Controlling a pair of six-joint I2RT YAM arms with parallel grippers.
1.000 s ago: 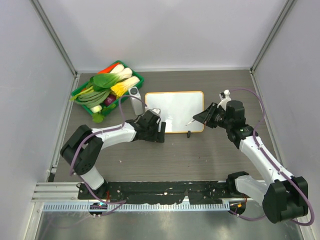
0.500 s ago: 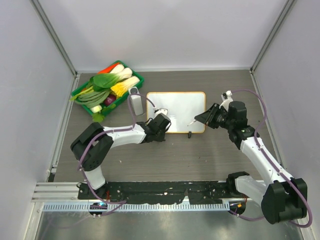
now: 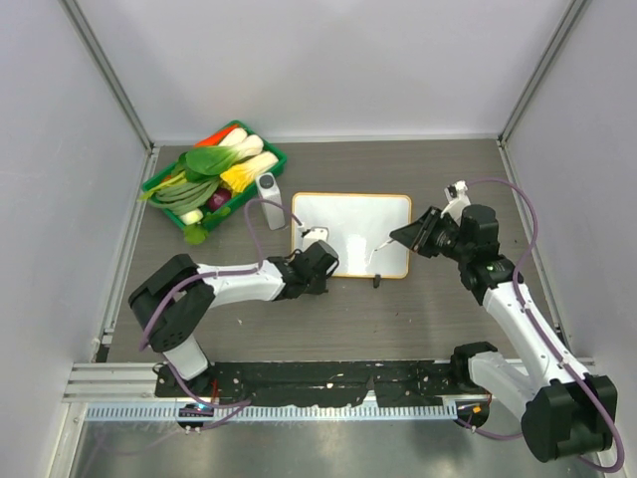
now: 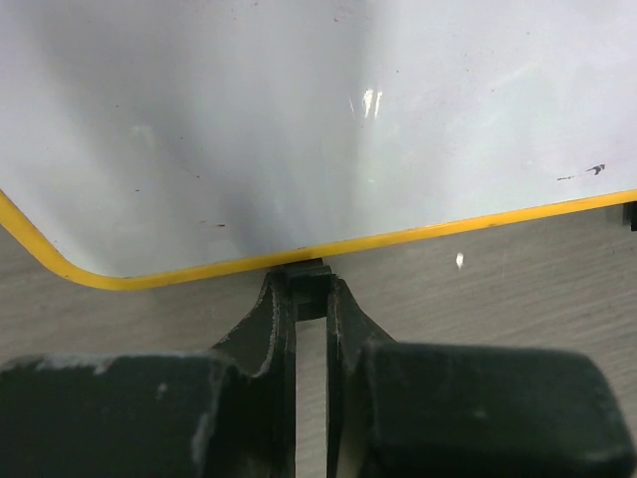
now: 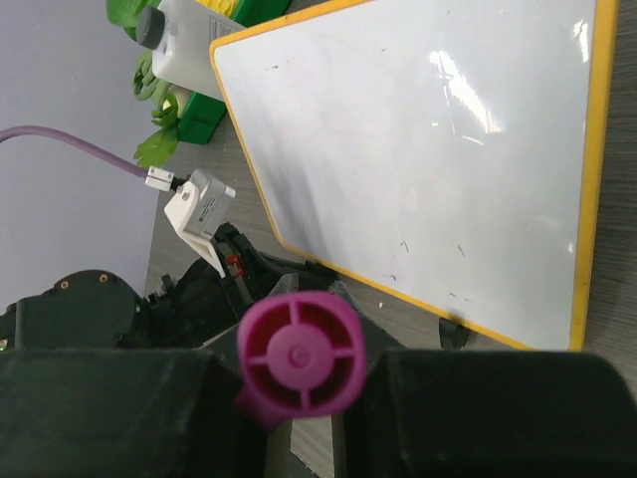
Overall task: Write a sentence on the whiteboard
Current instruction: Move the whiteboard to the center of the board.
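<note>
Top view: whiteboard [image 3: 348, 219] lies flat mid-table [image 3: 398, 319], long edges running left-right, orange frame all round. Left gripper [image 3: 322, 261] is at the board's near-left corner, touching the near edge. Right gripper [image 3: 413, 237] hangs over the board's right edge, clamped on a marker [image 3: 384, 244] whose tip points left over the near-right part of the board. One clip foot [image 3: 377, 281] shows on the near edge, right of centre. Green crate [image 3: 274, 157] of vegetables sits far left, with a white bottle [image 3: 269, 194] between the crate and the board's far-left corner.

Left wrist view: left gripper [image 4: 311, 299] fingers are pinched nearly together on a small black clip foot [image 4: 311, 271] on the framed edge of the whiteboard [image 4: 318, 119], so it grips the board by that foot. The board face is white with a few tiny dark specks and glare. Table [image 4: 498, 269] shows on the camera's side of the frame.

Right wrist view: right gripper [image 5: 304, 413] is closed around the marker [image 5: 299, 354]; its magenta butt end faces the camera and the tip is hidden. Past it, the whiteboard [image 5: 418, 149] face is white with only small specks. A clip foot [image 5: 453, 329] sits on its lower edge. Left arm [image 5: 90, 309] is at the board's corner; bottle [image 5: 194, 25] and crate [image 5: 199, 118] are top left.
</note>
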